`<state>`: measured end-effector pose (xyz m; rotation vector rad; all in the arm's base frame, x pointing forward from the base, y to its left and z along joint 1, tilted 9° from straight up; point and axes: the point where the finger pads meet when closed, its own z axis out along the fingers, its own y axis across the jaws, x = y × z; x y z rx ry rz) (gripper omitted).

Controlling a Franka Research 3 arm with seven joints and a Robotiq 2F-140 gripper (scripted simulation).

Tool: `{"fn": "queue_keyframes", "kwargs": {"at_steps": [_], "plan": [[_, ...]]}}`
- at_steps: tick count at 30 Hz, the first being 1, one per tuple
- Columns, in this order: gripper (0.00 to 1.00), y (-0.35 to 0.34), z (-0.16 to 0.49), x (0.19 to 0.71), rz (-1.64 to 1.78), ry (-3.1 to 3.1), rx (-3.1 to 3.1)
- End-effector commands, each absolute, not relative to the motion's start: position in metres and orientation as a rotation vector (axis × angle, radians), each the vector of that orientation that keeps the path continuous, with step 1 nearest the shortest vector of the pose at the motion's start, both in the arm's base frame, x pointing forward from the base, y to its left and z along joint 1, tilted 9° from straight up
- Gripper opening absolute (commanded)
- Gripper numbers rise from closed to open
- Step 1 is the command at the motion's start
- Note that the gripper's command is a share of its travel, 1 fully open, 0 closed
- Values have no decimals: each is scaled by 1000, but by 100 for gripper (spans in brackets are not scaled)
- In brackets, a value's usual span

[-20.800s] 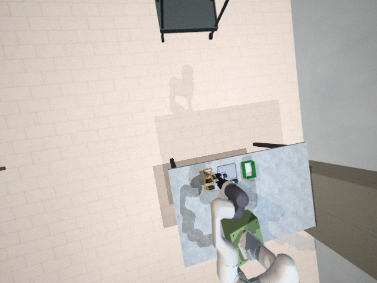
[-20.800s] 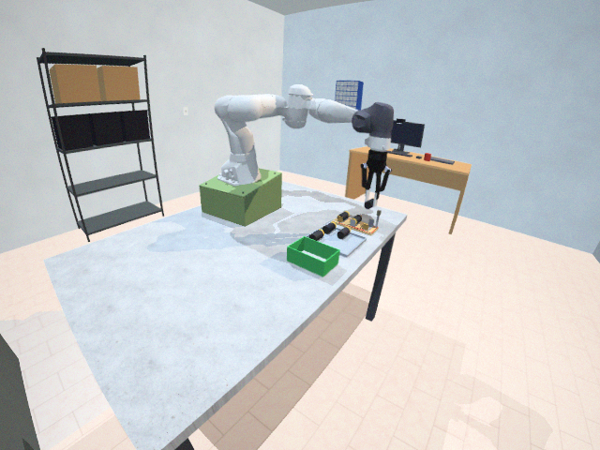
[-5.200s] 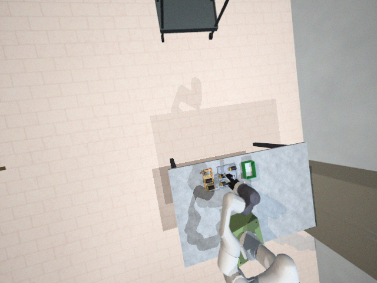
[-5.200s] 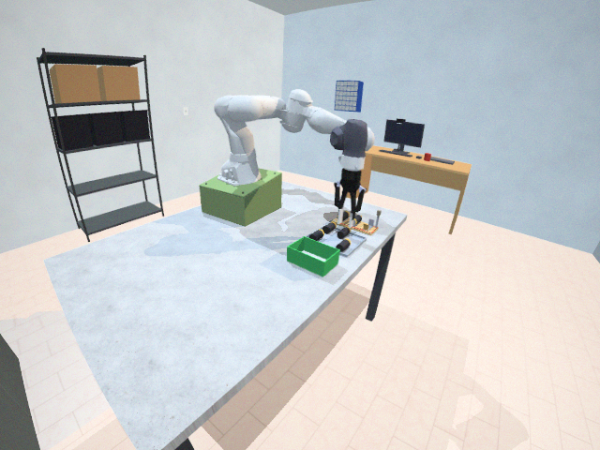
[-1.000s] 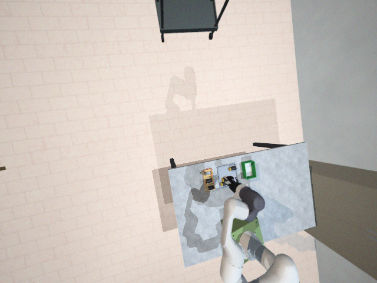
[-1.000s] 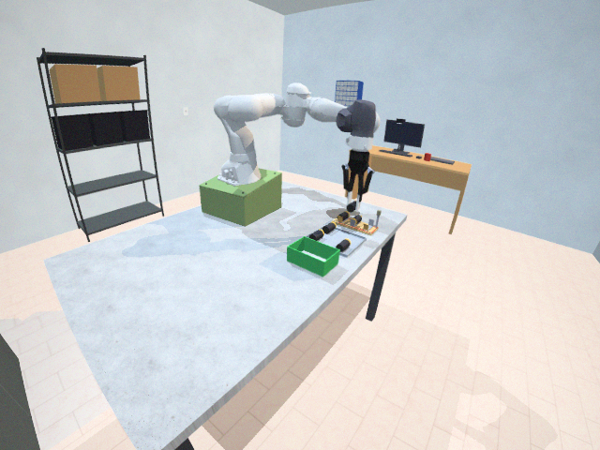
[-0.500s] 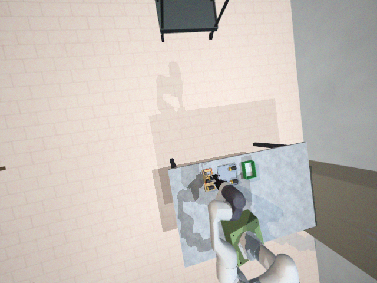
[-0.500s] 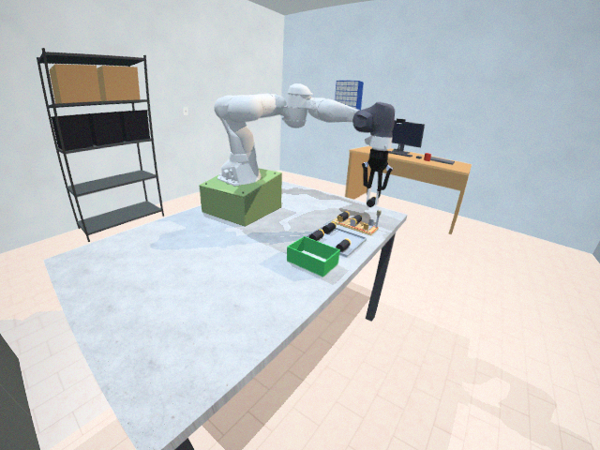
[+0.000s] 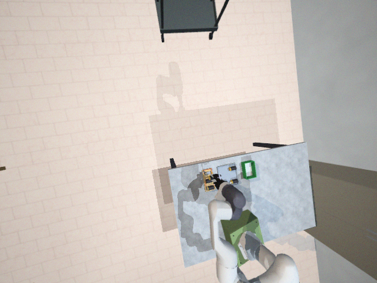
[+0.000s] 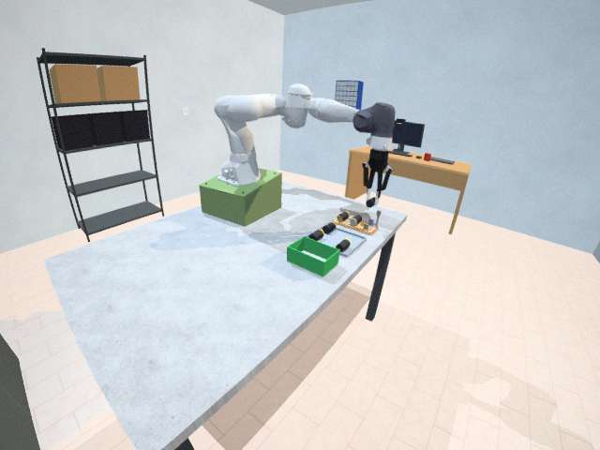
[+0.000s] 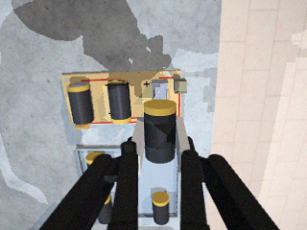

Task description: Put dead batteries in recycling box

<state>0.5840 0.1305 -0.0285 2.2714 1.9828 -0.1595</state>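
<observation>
Gripper point(image 9: 212, 178) point(image 10: 372, 196) point(image 11: 159, 127) fingers pinch a black battery with a yellow cap point(image 9: 210, 177) point(image 10: 370, 202) point(image 11: 159, 136), held clear above the counter point(image 9: 283, 183) point(image 10: 193, 314) point(image 11: 38, 110). Two other batteries lie in the orange battery board point(image 9: 207, 169) point(image 10: 374, 230) point(image 11: 100, 103), and its third bay, toward the bulb point(image 10: 378, 213) point(image 11: 180, 86), has no battery. Three more are on or at the border of the shallow tray point(image 9: 225, 173) point(image 10: 334, 242) point(image 11: 160, 179), which makes six. No battery shows in the green recycling box point(image 9: 254, 171) point(image 10: 305, 262), though its floor is partly hidden in the exterior view. It stands upright near the long edge farthest from the arm's pedestal point(image 9: 240, 223) point(image 10: 217, 203), with the tray between it and the board.

By that count neither dead battery appears to be recycled. The bulb shows no clear glow, so lighting it seems to remain as well. Which batteries are dead cannot be told by looks; the held one is probably meant for the open bay, as a test.

From the pedestal the arm point(image 9: 232, 194) point(image 10: 334, 107) reaches across the counter toward that far edge, its wrist bent so the gripper points down beside the board, near the counter's far corner on the board's side.
</observation>
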Motion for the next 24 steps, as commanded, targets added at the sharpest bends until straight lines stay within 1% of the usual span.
{"fn": "queue_keyframes", "kwargs": {"at_steps": [1,9,15,24], "plan": [[16,130,-28,584,-159,1920,2320],[16,129,-33,584,-159,1920,2320],[16,120,-89,584,-159,1920,2320],[16,120,-90,584,-159,1920,2320]]}}
